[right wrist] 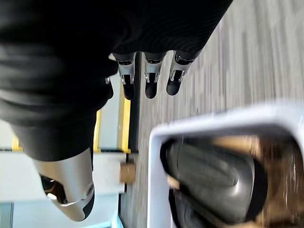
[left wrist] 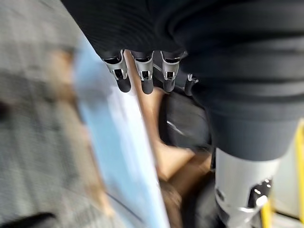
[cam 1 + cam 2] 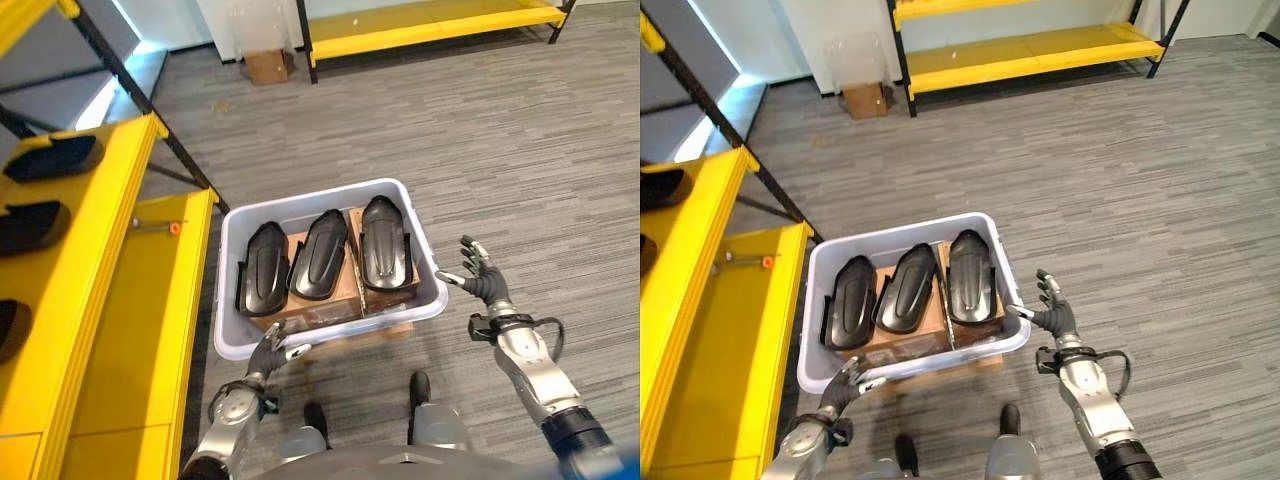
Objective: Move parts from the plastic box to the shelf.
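Below, a pale plastic box [image 3: 229, 300] sits on a cardboard box, three black parts [image 3: 322, 255] lying side by side inside on brown cardboard [image 3: 300, 305]. Close at its left stands the yellow shelf [image 3: 150, 330], already carrying similar parts [image 3: 52, 157]. The left hand [image 3: 272, 350] is at the near rim and the right hand [image 3: 480, 275] by the right corner, fingers spread, holding nothing.

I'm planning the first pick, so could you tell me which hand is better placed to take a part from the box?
Probably the right hand: open beside the plastic box rim, next to the rightmost part.
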